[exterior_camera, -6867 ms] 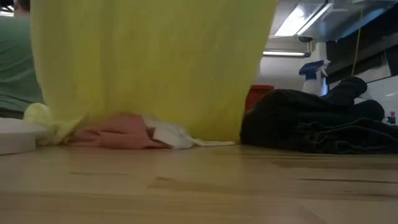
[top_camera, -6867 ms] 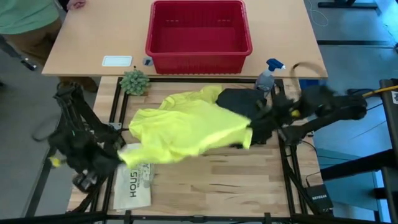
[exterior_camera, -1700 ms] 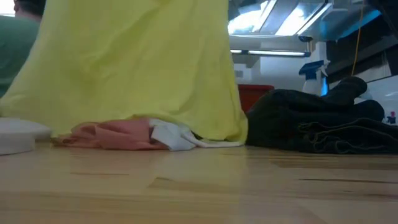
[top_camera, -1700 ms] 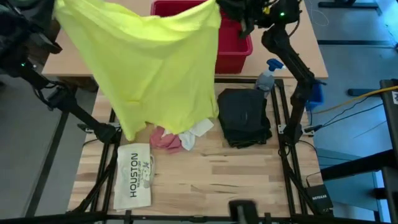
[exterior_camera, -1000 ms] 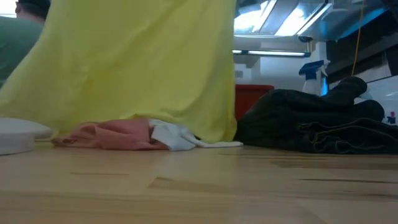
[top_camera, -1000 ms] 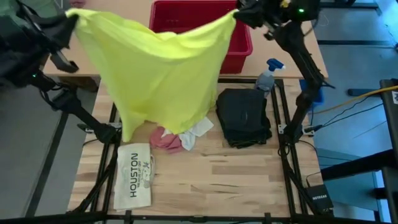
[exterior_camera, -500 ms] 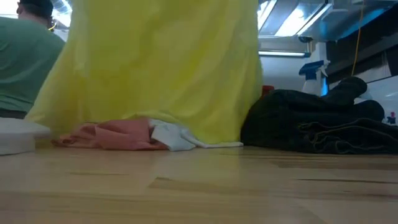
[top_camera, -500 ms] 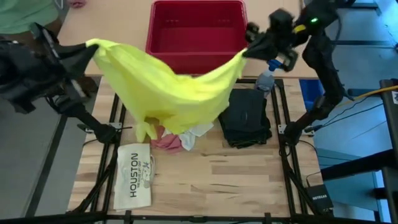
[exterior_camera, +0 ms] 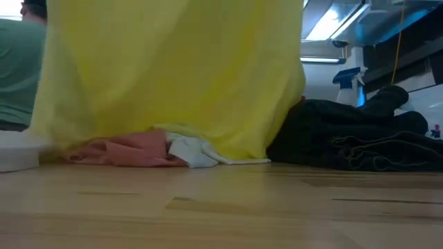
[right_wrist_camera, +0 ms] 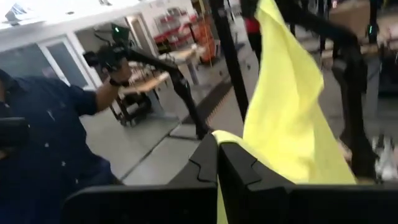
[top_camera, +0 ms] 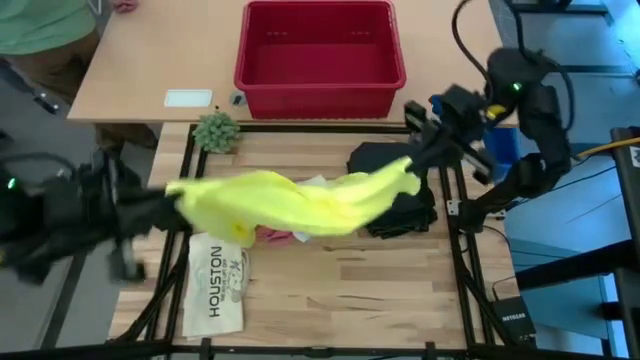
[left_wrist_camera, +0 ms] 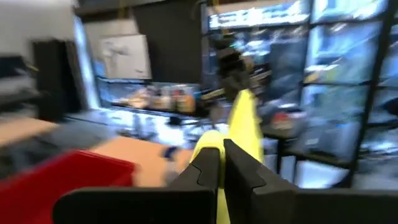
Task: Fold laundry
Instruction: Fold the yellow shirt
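Observation:
The yellow T-shirt (top_camera: 290,205) hangs stretched across the table between my two shut grippers. My left gripper (top_camera: 172,195) has its left end and my right gripper (top_camera: 413,163) its right end. In the low view the shirt (exterior_camera: 173,76) drapes down like a curtain, and its lower edge rests on the table. A pink cloth (exterior_camera: 124,149) and a white cloth (exterior_camera: 190,150) lie bunched in front of it. The dark trousers (top_camera: 395,200) lie folded at the right, partly under the shirt. My left gripper pinches the shirt's left end (left_wrist_camera: 211,138) between its two fingers, which point level toward the table's right. The cloth runs away from them toward the other arm. My right gripper pinches the shirt's right end (right_wrist_camera: 249,146) between its two fingers, held level. The cloth sags between the two holds, with its lower edge (exterior_camera: 235,155) on the table.
A flat white item printed HOUSTON (top_camera: 215,285) lies near the front left. A red basket (top_camera: 320,45) stands on the far table and a small plant (top_camera: 216,131) at the back left. A spray bottle (exterior_camera: 349,79) stands behind the trousers. A person in green (top_camera: 40,20) is at the far left.
Both grippers have risen over the work table and stay shut on the shirt. The shirt has gone, as seen from above, from a broad hanging sheet to a narrow sagging band. Its lower edge stays on the table by the pink cloth.

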You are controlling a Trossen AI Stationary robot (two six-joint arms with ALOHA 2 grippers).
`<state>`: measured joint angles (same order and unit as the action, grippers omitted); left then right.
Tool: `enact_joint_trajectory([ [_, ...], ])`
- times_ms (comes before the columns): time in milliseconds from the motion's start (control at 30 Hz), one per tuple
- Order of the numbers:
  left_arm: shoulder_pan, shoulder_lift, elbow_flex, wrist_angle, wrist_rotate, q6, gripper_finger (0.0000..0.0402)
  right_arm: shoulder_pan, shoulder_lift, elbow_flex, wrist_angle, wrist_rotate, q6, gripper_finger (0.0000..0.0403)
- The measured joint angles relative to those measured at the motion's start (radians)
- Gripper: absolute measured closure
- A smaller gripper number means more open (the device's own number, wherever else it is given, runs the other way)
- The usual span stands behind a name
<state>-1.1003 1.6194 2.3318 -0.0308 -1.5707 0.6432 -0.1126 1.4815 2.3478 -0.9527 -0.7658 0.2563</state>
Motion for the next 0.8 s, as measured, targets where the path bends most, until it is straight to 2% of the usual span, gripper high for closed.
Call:
enact_joint_trajectory([
  [167, -0.082, 0.091, -0.001, -0.021, 0.0, -0.209, 0.0401, 0.194, -0.019, 0.0, -0.213, 0.214, -0.022, 0.0403],
  [267, -0.121, 0.145, -0.002, -0.02, 0.0, -0.322, 0.0401, 0.346, -0.015, -0.067, -0.208, 0.321, -0.004, 0.0403],
  [367, -0.173, 0.193, -0.002, -0.018, -0.001, -0.445, 0.0401, 0.455, -0.014, -0.179, -0.091, 0.383, 0.023, 0.0403],
  [500, -0.239, 0.255, -0.002, -0.019, 0.0, -0.613, 0.0401, 0.539, -0.017, -0.371, 0.117, 0.389, 0.059, 0.0403],
  [633, -0.254, 0.305, 0.004, -0.018, -0.005, -0.787, 0.0401, 0.598, -0.015, -0.597, 0.359, 0.388, 0.132, 0.0403],
  [800, -0.253, 0.337, 0.008, -0.182, 0.001, -1.142, 0.0401, 0.653, -0.031, -0.853, 0.665, 0.383, 0.253, 0.0403],
])
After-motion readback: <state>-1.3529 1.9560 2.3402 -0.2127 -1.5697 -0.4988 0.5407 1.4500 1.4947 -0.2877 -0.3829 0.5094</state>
